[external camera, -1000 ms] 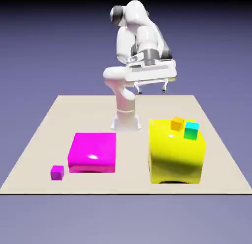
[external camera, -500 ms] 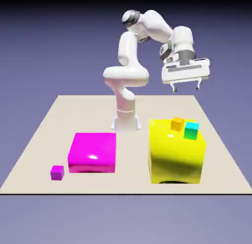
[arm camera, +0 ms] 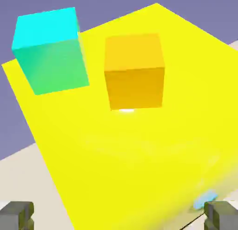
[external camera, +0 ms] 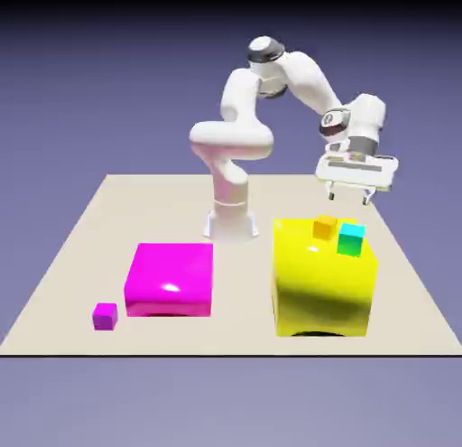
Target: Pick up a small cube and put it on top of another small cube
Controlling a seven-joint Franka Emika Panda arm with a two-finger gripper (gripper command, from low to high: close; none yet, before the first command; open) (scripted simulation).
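Observation:
The small teal-green cube [external camera: 351,239] [arm camera: 50,50] with a cyan top sits on the big yellow block [external camera: 323,283] [arm camera: 139,141], near its front corner at the exterior view's right. A small orange cube [external camera: 325,226] [arm camera: 134,70] stands beside it on the same block. My gripper [external camera: 350,196] [arm camera: 119,215] hangs open a little above and behind the two cubes, holding nothing. In the hand view its grey fingertips [arm camera: 17,215] show far apart at the bottom corners. A small purple cube [external camera: 106,316] lies on the table at the front of the exterior view's left.
A big magenta block [external camera: 170,279] lies flat on the table [external camera: 90,228], left of the yellow block in the exterior view. The robot's base [external camera: 230,221] stands behind the two blocks.
The arm has swung toward the exterior view's right and come down, bringing the open gripper from above the base to just over the yellow block's back edge. The cubes have not moved.

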